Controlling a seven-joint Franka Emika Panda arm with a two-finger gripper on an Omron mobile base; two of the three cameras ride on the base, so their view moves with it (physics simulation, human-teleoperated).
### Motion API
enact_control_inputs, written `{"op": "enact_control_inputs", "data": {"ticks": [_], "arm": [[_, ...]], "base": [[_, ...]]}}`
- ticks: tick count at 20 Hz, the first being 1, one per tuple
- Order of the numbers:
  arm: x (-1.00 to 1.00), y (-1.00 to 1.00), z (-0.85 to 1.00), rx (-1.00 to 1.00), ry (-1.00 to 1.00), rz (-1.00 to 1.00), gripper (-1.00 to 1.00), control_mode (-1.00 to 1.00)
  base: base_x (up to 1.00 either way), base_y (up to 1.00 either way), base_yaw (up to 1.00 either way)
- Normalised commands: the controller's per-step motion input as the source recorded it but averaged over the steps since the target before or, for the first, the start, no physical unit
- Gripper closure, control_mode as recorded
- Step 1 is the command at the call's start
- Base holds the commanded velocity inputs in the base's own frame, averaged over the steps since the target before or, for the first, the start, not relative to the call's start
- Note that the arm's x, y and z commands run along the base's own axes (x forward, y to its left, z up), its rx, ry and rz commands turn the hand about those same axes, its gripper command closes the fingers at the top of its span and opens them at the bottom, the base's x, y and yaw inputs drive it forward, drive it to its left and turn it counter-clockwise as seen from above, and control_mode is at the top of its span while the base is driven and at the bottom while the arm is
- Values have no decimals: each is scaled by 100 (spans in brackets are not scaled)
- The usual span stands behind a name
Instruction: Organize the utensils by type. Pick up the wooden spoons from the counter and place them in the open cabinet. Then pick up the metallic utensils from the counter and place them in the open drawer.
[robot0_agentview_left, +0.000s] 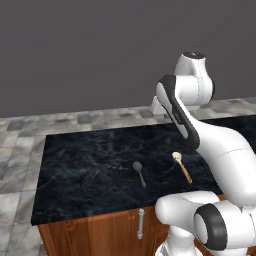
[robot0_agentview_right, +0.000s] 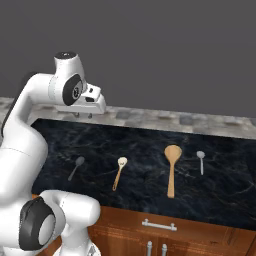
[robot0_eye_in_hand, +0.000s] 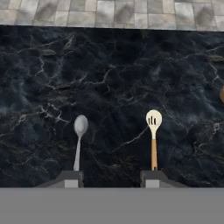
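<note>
The end effector (robot0_eye_in_hand: 112, 178) hangs high over the dark marble tabletop (robot0_eye_in_hand: 52, 78), fingers apart with nothing between them. Looking down through the hand camera, the left fingertip (robot0_eye_in_hand: 71, 178) sits right over the handle end of a metal spoon (robot0_eye_in_hand: 79, 139), and the right fingertip lines up with the handle of a small slotted wooden spoon (robot0_eye_in_hand: 153, 133). So those two utensils lie side by side below it, bowls pointing away toward the far edge.

Further out to the right in the right base view there's a bigger wooden spoon (robot0_agentview_right: 172, 167), and just past that a second metal spoon (robot0_agentview_right: 201, 161), looks small but it's kinda blurry. Both are well apart from the end effector (robot0_agentview_right: 82, 115).

Beyond the tabletop's far edge is grey tiled floor (robot0_eye_in_hand: 109, 12).
</note>
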Motion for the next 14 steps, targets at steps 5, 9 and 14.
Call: {"op": "enact_control_inputs", "data": {"ticks": [5,9,14], "arm": [[-3,-10,-10,0,0,0,-100,-100],[-6,-35,-24,4,0,0,-100,-100],[-2,-44,-39,3,0,0,-100,-100]], "base": [[0,0,0],[0,0,0],[0,0,0]]}}
